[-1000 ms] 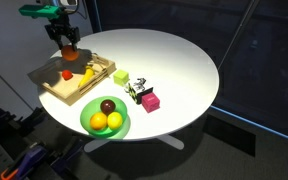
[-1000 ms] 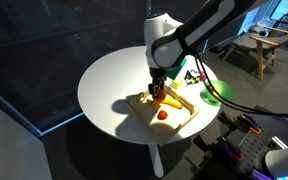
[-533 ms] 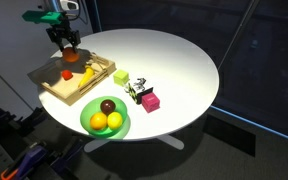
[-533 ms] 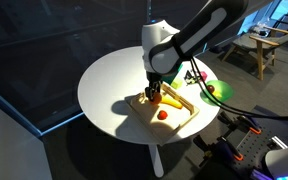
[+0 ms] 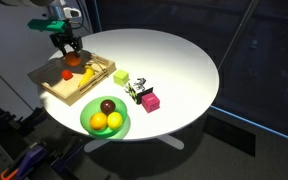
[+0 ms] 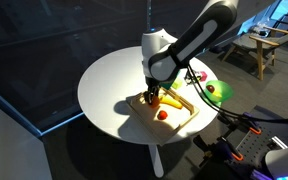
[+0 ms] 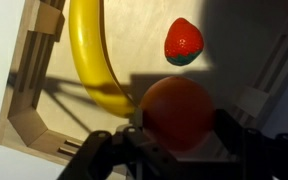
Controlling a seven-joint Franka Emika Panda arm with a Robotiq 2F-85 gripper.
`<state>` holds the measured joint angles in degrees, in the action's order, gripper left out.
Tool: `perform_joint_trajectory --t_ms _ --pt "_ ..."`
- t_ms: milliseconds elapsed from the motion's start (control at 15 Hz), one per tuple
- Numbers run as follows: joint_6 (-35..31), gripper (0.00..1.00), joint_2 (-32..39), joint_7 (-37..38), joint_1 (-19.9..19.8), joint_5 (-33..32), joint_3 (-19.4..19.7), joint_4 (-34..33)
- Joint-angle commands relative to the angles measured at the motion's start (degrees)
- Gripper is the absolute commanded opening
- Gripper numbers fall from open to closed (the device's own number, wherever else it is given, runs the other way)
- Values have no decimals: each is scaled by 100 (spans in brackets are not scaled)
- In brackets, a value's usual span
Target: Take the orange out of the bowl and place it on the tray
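Orange (image 7: pixel 177 112) gripped in jaws, lower over tray (image 7: pixel 142 40) than second ago.

Arm (image 6: pixel 160 47) reaching down, wrist vertical, jaws clamped on orange (image 7: pixel 177 112)

text: none legible | labels: none | numbers: none | signs: none

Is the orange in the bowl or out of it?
Out: the tool holds the orange over the tray, away from the bowl.
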<state>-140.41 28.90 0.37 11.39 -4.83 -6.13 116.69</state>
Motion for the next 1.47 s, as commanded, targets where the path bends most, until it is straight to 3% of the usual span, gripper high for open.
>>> perform_joint_trajectory --t_ms 0,333,400,533,1400 --pt "-44 47 205 166 111 -148 64 -213" --pt "-27 47 354 192 195 -211 111 -326" --pt "-16 93 372 196 208 -216 123 -343" --pt "1 99 395 197 221 -213 131 -368" --pt "511 100 57 431 172 -87 151 -267"
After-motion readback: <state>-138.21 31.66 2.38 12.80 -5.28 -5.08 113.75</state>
